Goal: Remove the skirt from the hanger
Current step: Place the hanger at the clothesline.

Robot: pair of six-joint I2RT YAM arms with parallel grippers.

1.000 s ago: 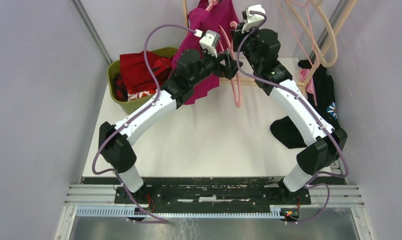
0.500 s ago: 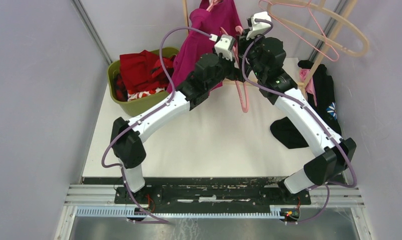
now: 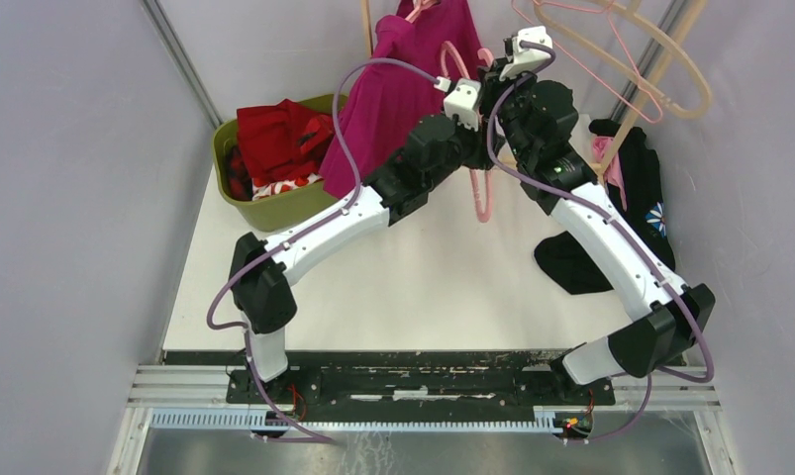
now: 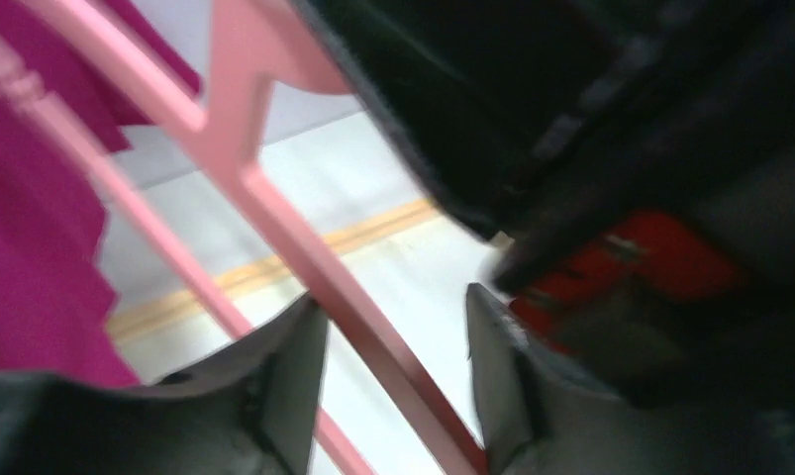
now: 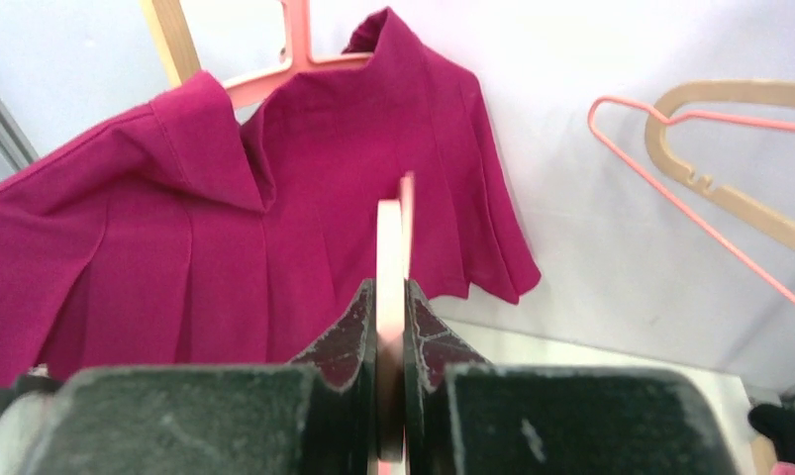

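Observation:
The magenta skirt (image 3: 398, 84) hangs at the back, its top draped over a pink hanger piece (image 5: 294, 45); it fills the left of the right wrist view as skirt (image 5: 215, 247). My right gripper (image 5: 391, 297) is shut on a pink hanger (image 3: 482, 188), seen edge-on between its pads. My left gripper (image 4: 393, 366) is open, its fingers (image 4: 294, 386) straddling a bar of the pink hanger (image 4: 363, 317), with skirt cloth (image 4: 27, 247) at its left. From above, the left gripper (image 3: 477, 124) and right gripper (image 3: 500, 111) meet beside the skirt.
A green basket (image 3: 225, 139) of red clothes stands at the back left. Black garments (image 3: 571, 262) lie and hang on the right. Empty beige and pink hangers (image 3: 660, 69) hang on the rack at the back right. Grey walls close in on both sides.
Both arms have moved right with the pink hanger. My left jaws have narrowed around the hanger bar. The skirt has spread leftward, and the empty hangers have swung.

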